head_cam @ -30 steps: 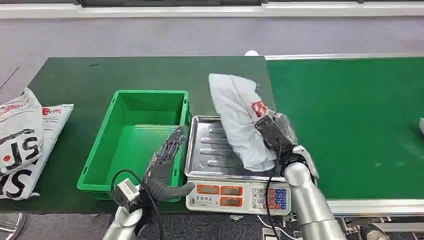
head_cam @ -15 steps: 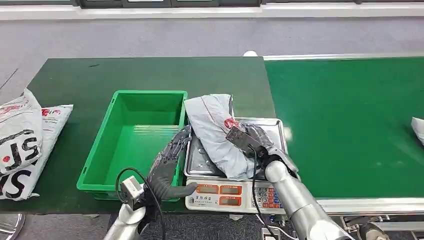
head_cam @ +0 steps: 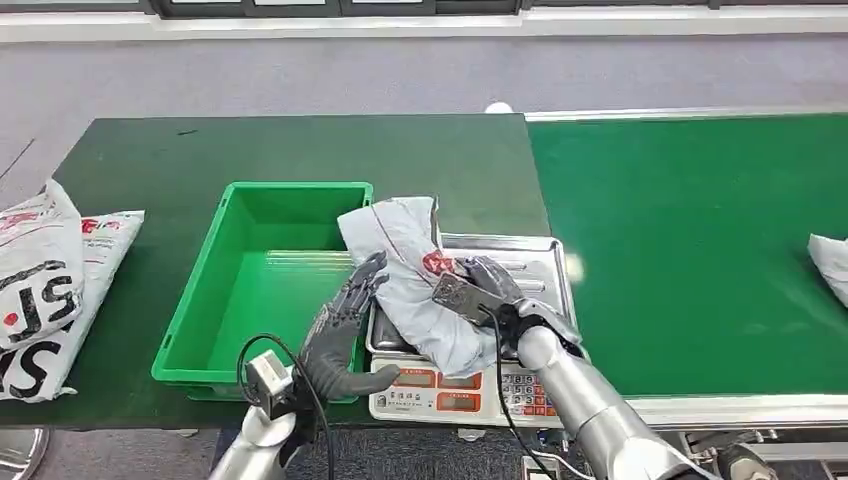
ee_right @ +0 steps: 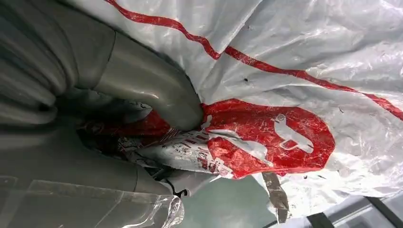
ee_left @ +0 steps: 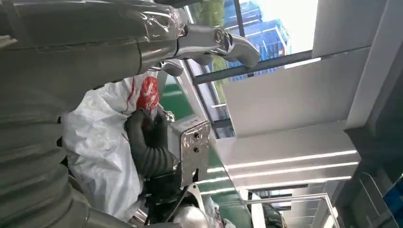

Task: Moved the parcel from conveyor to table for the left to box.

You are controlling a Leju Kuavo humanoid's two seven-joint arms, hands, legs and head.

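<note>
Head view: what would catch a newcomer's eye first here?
The grey parcel with its red logo, gripped by the right hand and draped over the steel pan of the scale, its top overhanging the green bin. The left hand hovers open by the bin's right wall. More printed mailers lie at the table's far left.

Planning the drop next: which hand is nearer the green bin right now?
Left. The left hand is open over the green bin's near right rim, beside the scale. The right hand is farther right, over the scale tray, gripping the parcel.
</note>
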